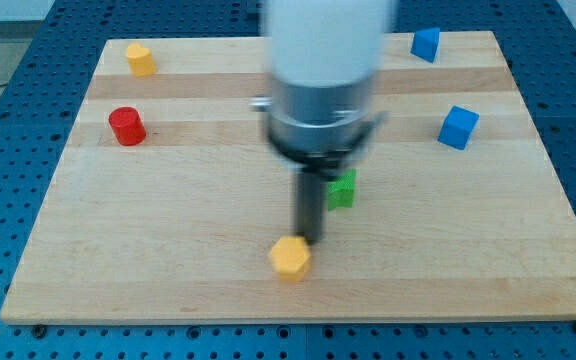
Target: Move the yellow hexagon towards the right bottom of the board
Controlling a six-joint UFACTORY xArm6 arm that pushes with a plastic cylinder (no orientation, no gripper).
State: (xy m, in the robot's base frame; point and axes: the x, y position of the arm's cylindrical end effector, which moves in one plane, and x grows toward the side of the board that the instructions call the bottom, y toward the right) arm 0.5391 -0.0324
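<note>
A yellow hexagon block lies on the wooden board near the view's bottom, just left of centre. My tip stands right at its upper right edge, touching or nearly touching it. The dark rod rises from there into the blurred grey and white arm body, which hides the board's top middle.
A green block sits just right of the rod, partly hidden by it. A red cylinder is at the left. A second yellow block is at the top left. Two blue blocks are at the right.
</note>
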